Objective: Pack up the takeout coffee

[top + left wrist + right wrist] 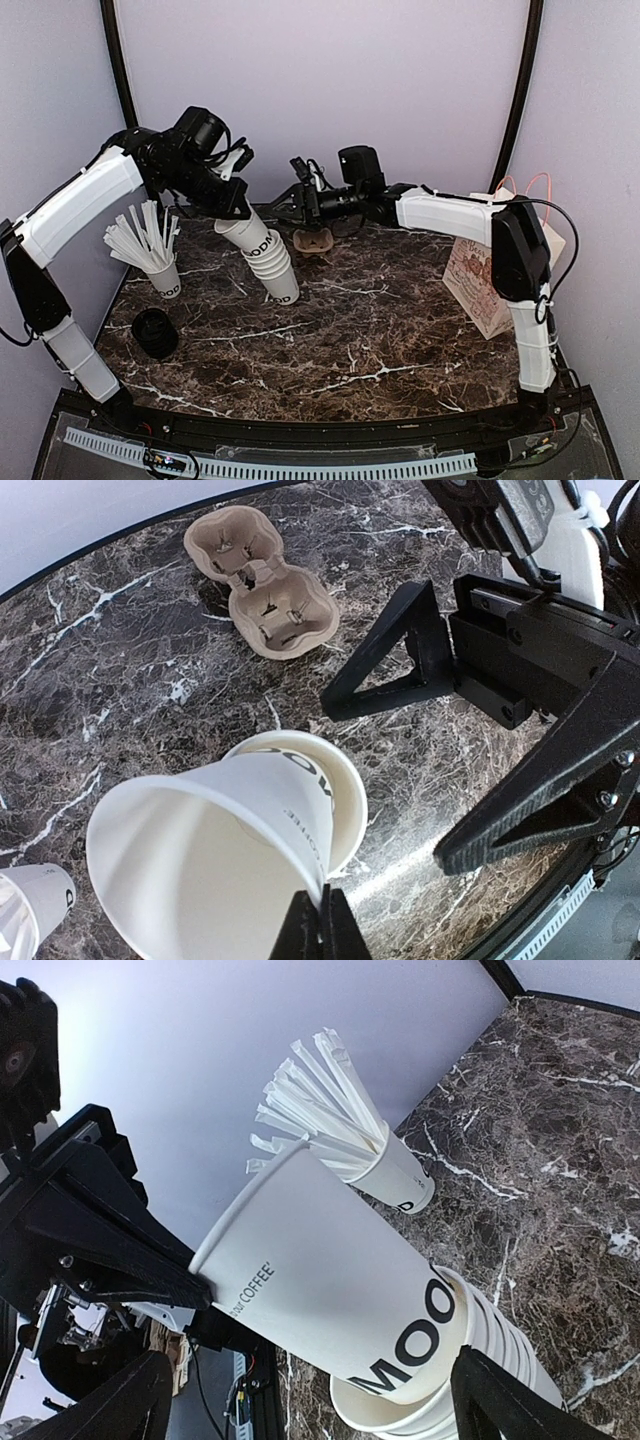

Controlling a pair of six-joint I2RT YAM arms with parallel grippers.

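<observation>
**Cup barely free of the stack; packing not yet begun**

The takeout coffee cup (330, 1280), white with black lettering, is held in the air at the back left of the marble surface (350, 330). It tilts, mouth up toward the left arm, with its base sitting inside the top of the leaning stack of nested cups (277, 272). The left end effector (320, 902) is pinched tight on the cup's rim, one finger inside and one outside. The right end effector (385, 780) stands wide and empty, its fingers splayed on either side of the cup and stack without touching either, as far as the views show.

Judging from this, the job is at its first step, which is separating one cup from the rest. The cup has no lid. The black lid (155, 332) lies on the surface at the front left, well apart from the cup, and it is not clear whether that is one lid or several. The moulded-pulp cup carrier (262, 580) sits empty at the back centre, and the printed paper bag (470, 280) stands at the right edge with nothing going into it. The cup of wrapped straws (165, 278) stands just left of the stack.

What probably remains is to draw the cup clear, set it upright, press the lid on, and place it in the carrier or bag.
</observation>
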